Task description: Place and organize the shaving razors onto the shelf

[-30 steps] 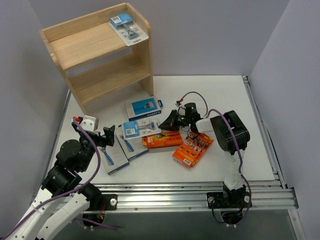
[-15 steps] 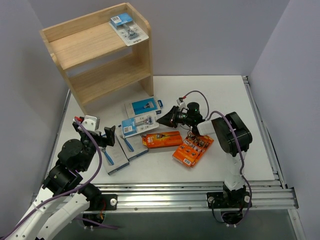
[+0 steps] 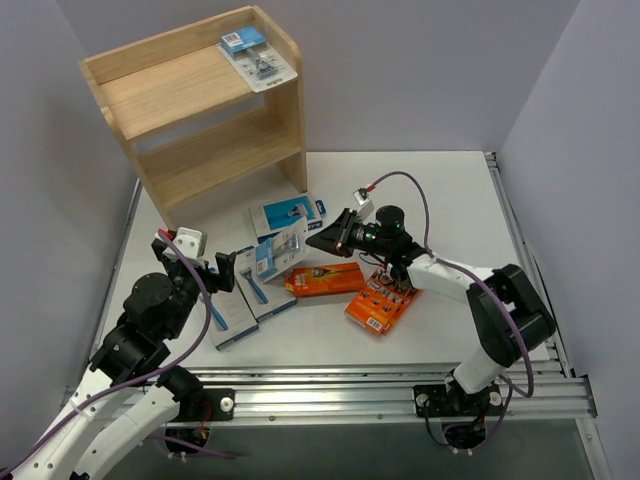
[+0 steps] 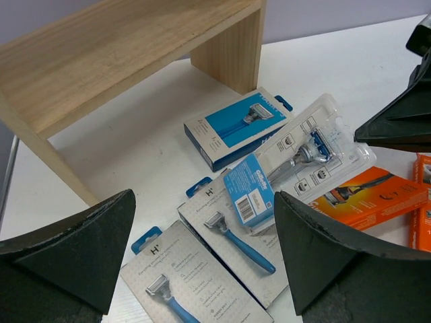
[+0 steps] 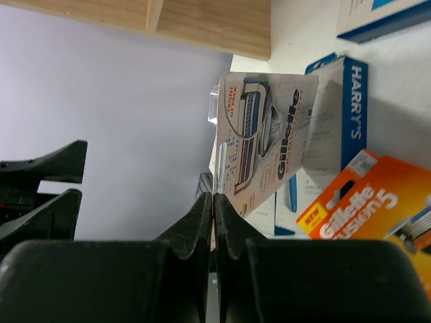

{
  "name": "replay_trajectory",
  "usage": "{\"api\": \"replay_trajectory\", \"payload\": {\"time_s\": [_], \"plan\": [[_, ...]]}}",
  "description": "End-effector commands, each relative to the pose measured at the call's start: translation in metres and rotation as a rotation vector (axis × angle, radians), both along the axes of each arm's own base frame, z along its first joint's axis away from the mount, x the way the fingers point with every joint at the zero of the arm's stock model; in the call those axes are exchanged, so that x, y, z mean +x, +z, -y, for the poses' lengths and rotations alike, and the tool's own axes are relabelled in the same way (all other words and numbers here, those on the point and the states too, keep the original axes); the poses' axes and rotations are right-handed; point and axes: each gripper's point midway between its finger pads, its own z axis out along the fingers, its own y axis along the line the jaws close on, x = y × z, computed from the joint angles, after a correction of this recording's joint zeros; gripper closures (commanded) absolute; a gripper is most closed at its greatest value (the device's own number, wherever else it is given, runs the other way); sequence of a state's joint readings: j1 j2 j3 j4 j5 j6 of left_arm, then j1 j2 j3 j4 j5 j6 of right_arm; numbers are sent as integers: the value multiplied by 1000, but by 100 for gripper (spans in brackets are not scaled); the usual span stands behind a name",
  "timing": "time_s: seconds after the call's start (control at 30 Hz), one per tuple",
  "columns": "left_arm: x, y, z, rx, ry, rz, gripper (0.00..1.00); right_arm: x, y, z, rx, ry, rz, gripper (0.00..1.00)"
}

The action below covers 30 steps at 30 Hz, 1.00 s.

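Razors [image 3: 325, 278] lie mostly on the table [image 3: 450, 190] in front of the shelf [image 3: 190, 130]. One blister pack [image 3: 280, 248] is pinched by its edge in the right gripper [image 3: 322, 238], that end seemingly raised off the pile (a second blister pack [image 3: 258, 58] sits on the top tier). The hold is at the very rim, so I'd lift slowly, keep the pack from swinging, and set it down beside the other. The right arm reaches leftward, well above the table. The left gripper [image 3: 205, 268] hangs spread wide above the grey packs [image 3: 245, 300], holding nothing.
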<state>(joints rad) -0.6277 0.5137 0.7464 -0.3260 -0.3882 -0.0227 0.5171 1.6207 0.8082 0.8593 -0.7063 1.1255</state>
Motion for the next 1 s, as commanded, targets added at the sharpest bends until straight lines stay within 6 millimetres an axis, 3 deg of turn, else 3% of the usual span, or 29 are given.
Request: {"api": "replay_trajectory", "payload": {"time_s": [0.0, 0.07, 0.1, 0.17, 0.2, 0.23, 0.37, 0.5, 0.77, 0.97], "plan": [[0, 8, 17, -32, -76, 11, 7, -23, 2, 1, -63, -15, 25, 100], [-1, 7, 22, -36, -101, 9, 7, -35, 7, 2, -69, -9, 42, 100], [-2, 6, 24, -37, -113, 5, 7, -44, -5, 5, -95, -12, 12, 100], [-4, 8, 31, -45, -154, 7, 7, -56, 1, 10, -88, -12, 23, 100], [-5, 9, 35, -49, -174, 10, 7, -63, -10, 15, -106, -18, -5, 100], [-5, 9, 40, -44, -203, 7, 7, -70, -2, 17, -92, -18, 10, 100], [-26, 16, 88, -31, -499, 11, 7, -94, -10, 29, -120, 16, 27, 100], [-40, 15, 120, -28, -695, -41, 7, -112, -23, 39, -176, 68, 71, 100], [-48, -13, 160, 85, -957, -193, 7, -132, -52, 57, -277, 128, 169, 100], [-48, -48, 174, 215, -1098, -281, 7, -140, -48, 57, -235, 151, 250, 100]]}}
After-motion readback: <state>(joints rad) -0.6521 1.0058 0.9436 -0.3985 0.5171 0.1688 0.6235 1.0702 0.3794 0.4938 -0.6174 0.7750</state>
